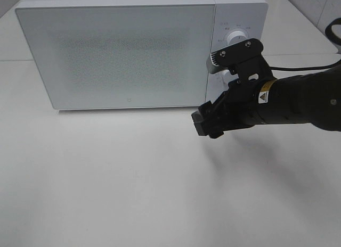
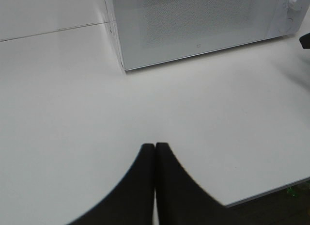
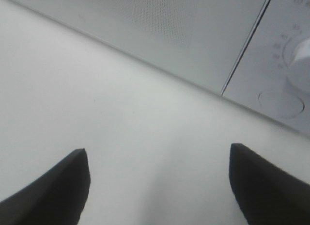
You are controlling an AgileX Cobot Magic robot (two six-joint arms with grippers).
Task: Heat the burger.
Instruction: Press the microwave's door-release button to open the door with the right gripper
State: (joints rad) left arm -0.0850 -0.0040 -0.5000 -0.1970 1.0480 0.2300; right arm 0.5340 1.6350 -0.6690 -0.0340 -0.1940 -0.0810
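Black right end effector (image 1: 204,125), splayed empty, hovers by the shut white microwave (image 1: 117,50); twisting its round dial (image 1: 236,38) likely follows.

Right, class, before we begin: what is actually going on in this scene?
A two-armed robot faces a closed white microwave. The right arm hovers in front of it, near the dial, with its jaws wide open and holding nothing. The left arm hangs over the white table with its jaws pressed shut and empty. No burger shows in any view, so where it is cannot be told.
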